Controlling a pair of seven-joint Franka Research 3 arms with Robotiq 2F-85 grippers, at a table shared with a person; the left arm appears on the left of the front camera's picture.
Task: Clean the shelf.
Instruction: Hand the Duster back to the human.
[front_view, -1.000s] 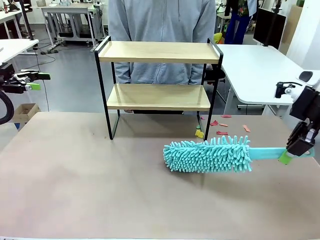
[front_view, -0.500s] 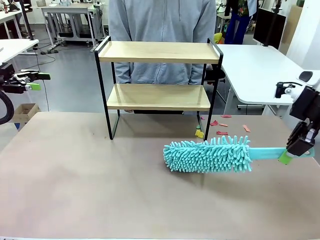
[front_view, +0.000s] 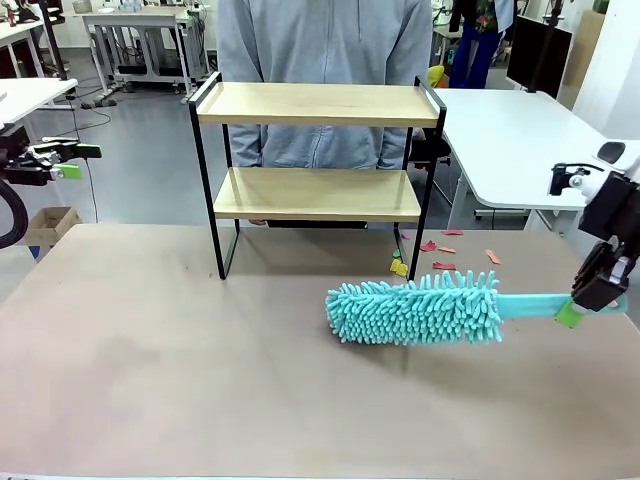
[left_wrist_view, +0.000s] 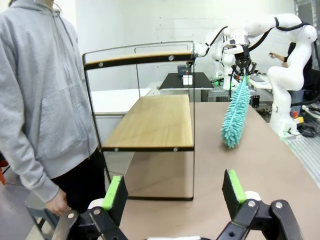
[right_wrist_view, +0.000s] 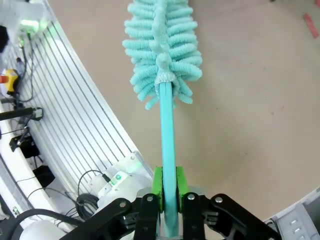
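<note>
Because your right gripper (front_view: 578, 308) is pinched tight on the thin handle of the duster (front_view: 415, 310), you already hold the tool at the best spot, far back from the fluffy end. That duster looks light and very soft, so I think the fluffy part will bend and squash when you push it on wood, while the handle looks stiff enough to steer with. The shelf (front_view: 316, 150) stands at the far side of the table (front_view: 150, 380), right in front of the person (front_view: 325, 40), and the duster floats just above the table, near the shelf's right legs but not touching them. Its wooden boards look hard and smooth, and its thin frame looks light, so I guess a hard push could slide it. Your left gripper (left_wrist_view: 175, 192) is spread wide with nothing in it, off to the left side. From the left wrist camera you see the shelf end-on and the person's hand (left_wrist_view: 59, 202) hanging low beside it. From the right wrist camera you see the green pads (right_wrist_view: 158, 180) squeezing the handle. Small red scraps (front_view: 440, 256) on the table show from the front.
</note>
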